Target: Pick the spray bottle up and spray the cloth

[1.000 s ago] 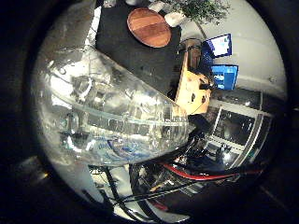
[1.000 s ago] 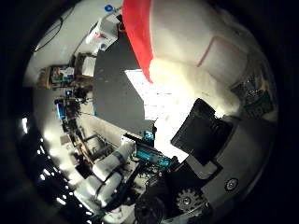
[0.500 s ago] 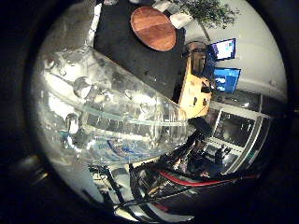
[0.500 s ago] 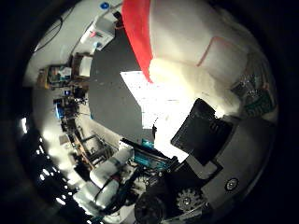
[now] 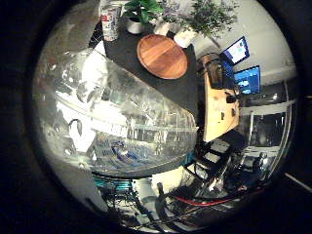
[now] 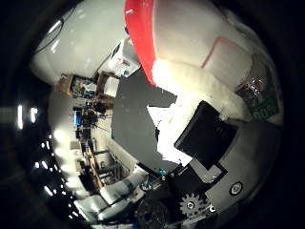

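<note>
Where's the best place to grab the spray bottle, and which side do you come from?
Grab the spray bottle round its clear, rounded body, just below the white head, coming from the side opposite the red trigger. The body is broad enough to sit against the palm, and that side likely leaves the trigger free to squeeze. The hand sits close against it.
</note>
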